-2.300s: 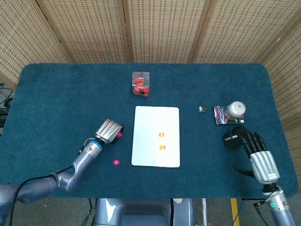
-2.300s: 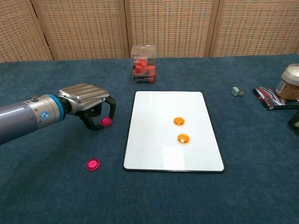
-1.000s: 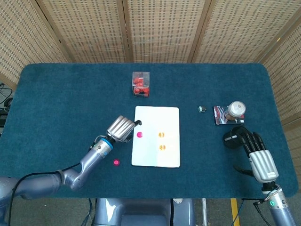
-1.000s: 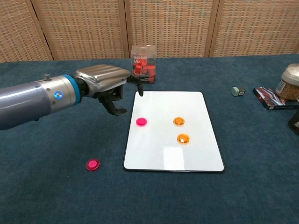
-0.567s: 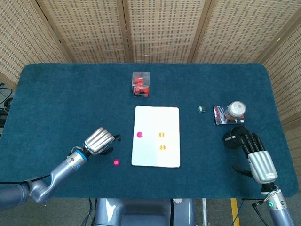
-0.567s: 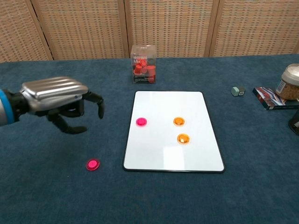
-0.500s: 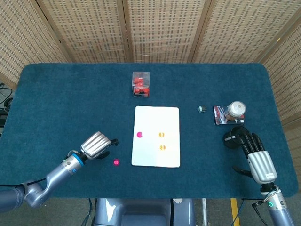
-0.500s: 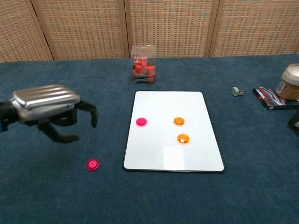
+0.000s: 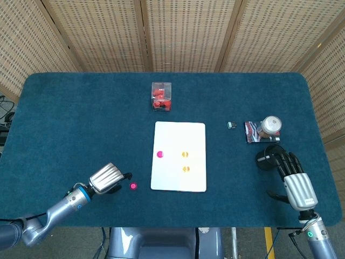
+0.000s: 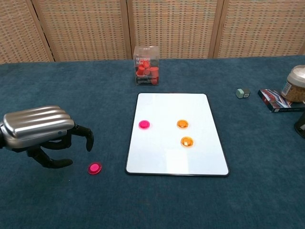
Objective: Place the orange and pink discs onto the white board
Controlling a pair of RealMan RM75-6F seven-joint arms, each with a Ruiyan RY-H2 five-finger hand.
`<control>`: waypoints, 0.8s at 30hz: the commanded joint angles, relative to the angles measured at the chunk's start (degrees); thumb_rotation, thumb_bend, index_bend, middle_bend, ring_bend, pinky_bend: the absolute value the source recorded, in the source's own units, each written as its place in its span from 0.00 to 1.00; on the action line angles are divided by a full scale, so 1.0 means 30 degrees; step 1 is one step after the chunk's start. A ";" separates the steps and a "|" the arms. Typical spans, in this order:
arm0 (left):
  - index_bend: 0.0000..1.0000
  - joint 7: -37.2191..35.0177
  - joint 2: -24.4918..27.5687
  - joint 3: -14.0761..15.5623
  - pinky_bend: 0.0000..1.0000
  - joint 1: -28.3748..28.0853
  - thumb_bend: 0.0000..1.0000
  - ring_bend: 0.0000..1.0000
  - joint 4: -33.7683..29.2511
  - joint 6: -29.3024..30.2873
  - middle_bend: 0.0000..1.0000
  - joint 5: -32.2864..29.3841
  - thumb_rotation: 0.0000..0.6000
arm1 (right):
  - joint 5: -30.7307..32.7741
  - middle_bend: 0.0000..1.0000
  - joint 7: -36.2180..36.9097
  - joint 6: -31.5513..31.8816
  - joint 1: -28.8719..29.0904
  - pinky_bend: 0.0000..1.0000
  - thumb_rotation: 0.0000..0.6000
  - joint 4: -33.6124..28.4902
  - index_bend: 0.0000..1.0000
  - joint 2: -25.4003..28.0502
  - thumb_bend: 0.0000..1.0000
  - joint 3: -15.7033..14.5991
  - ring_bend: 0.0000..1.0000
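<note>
The white board (image 9: pixel 179 177) (image 10: pixel 174 157) lies at the table's middle. On it sit two orange discs (image 9: pixel 185 155) (image 10: pixel 182 124) (image 9: pixel 186 169) (image 10: pixel 187 141) and one pink disc (image 9: pixel 160 154) (image 10: pixel 144 124). A second pink disc (image 9: pixel 133 186) (image 10: pixel 95 168) lies on the blue cloth left of the board. My left hand (image 9: pixel 106 178) (image 10: pixel 40 133) hovers just left of that disc, fingers apart and curved downward, holding nothing. My right hand (image 9: pixel 295 181) hovers at the front right, fingers spread, empty.
A clear box of red pieces (image 9: pixel 161 96) (image 10: pixel 146 65) stands behind the board. At the right are a small grey cube (image 9: pixel 232 125) (image 10: pixel 243 93), a jar (image 9: pixel 270 127) (image 10: pixel 295 84) on a flat packet (image 10: pixel 279 100), and a dark round object (image 9: pixel 264 159) by my right hand.
My left hand set one pink disc on the board, let go, then swung back left and toward the front, down beside the other pink disc. The right hand stayed still.
</note>
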 commanded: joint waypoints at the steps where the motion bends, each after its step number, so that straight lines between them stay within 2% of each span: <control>1: 0.40 0.0080 -0.0262 -0.0010 0.88 0.0002 0.35 1.00 0.0176 -0.0178 1.00 0.0136 1.00 | -0.0003 0.00 0.0039 -0.0006 0.0003 0.00 1.00 0.0031 0.00 0.0003 0.00 -0.0001 0.00; 13: 0.31 0.0129 -0.1307 -0.0197 0.88 0.0051 0.34 1.00 0.1176 -0.0382 1.00 0.0448 1.00 | 0.0040 0.00 0.0056 -0.0018 -0.0005 0.00 1.00 0.0043 0.00 0.0015 0.00 0.0031 0.00; 24: 0.31 0.0268 -0.1674 -0.0167 0.88 0.0054 0.34 1.00 0.1393 -0.0600 1.00 0.0669 1.00 | 0.0050 0.00 0.0038 -0.0027 -0.0009 0.00 1.00 0.0006 0.00 0.0030 0.00 0.0042 0.00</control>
